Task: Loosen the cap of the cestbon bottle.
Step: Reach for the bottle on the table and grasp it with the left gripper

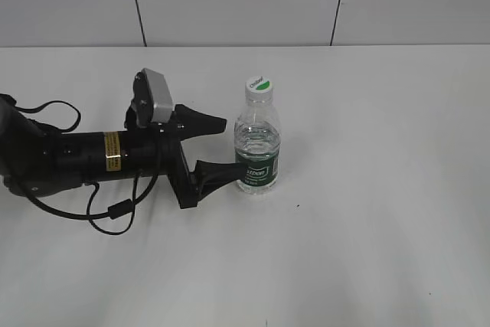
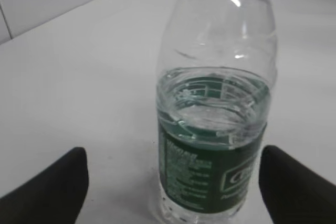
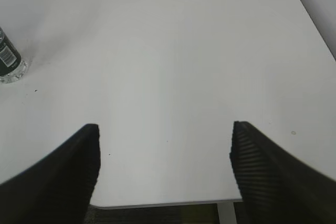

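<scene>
The left gripper (image 1: 227,147) is held low above the white table (image 1: 367,189), jaws spread wide just short of the upright bottle (image 1: 258,147); one fingertip seems to touch its label. The cap (image 1: 259,86) is on. The right gripper (image 3: 164,153) hangs open well apart.

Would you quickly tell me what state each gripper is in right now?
Left gripper: open, jaws just short of the cestbon bottle, not gripping it.
Right gripper: open, holding nothing.

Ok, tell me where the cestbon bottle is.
The cestbon bottle stands upright mid-table in the exterior view, just right of the open left gripper; its base shows far left in the right wrist view.
</scene>
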Robot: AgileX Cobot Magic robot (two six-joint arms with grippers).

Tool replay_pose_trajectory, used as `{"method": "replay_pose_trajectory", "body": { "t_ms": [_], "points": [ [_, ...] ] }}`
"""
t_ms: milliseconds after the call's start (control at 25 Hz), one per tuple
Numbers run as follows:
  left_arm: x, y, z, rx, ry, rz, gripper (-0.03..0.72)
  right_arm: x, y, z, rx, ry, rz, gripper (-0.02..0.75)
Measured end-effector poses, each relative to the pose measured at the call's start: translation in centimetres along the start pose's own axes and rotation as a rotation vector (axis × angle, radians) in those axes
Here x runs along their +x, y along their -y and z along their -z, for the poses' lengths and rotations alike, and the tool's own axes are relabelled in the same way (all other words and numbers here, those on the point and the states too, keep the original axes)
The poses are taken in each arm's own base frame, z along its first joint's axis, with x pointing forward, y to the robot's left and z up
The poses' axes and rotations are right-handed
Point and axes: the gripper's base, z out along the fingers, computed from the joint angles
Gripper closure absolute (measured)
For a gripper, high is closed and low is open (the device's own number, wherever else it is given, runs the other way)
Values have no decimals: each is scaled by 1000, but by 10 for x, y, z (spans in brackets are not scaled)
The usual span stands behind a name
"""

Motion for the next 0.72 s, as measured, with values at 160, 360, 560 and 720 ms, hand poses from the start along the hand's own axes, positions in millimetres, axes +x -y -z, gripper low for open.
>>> {"method": "replay_pose_trajectory", "body": {
  "t_ms": [160,360,560,720],
  "points": [
    [3,3,-10,23,3,8,94,0,1,0,7,0,4,148],
    [4,4,-26,52,11,17,94,0,1,0,7,0,4,148],
    [4,6,-38,68,15,8,94,0,0,0,0,0,0,148],
    [10,6,-43,71,6,14,95,0,1,0,7,0,4,148]
  ]
}}
